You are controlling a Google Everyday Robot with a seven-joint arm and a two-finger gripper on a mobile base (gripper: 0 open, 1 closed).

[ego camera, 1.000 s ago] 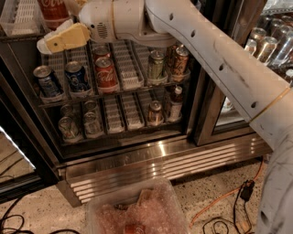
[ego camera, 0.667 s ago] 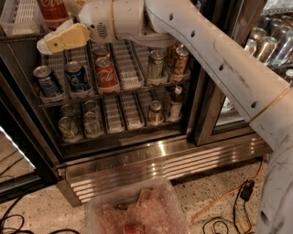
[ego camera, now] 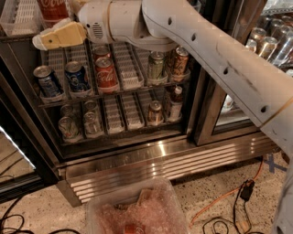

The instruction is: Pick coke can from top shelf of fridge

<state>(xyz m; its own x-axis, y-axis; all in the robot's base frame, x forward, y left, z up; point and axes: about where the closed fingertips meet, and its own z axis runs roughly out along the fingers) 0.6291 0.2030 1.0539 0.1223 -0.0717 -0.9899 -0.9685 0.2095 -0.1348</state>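
Observation:
The coke can point(ego camera: 51, 9), tall and red with white script, stands on the top shelf point(ego camera: 19, 18) of the fridge point(ego camera: 160, 164), cut off by the picture's top edge. My gripper point(ego camera: 40, 42), with yellowish pads, reaches in from the right and sits just below and in front of the can, at the shelf's front bar. Its tips point left. Whether it touches the can does not show.
On the shelf below stand two blue Pepsi cans point(ego camera: 46, 82), short red Coke cans point(ego camera: 106, 73) and other cans point(ego camera: 156, 66). More cans point(ego camera: 68, 127) stand on the lowest shelf. A clear plastic bin point(ego camera: 137, 215) and cables point(ego camera: 238, 196) lie on the floor.

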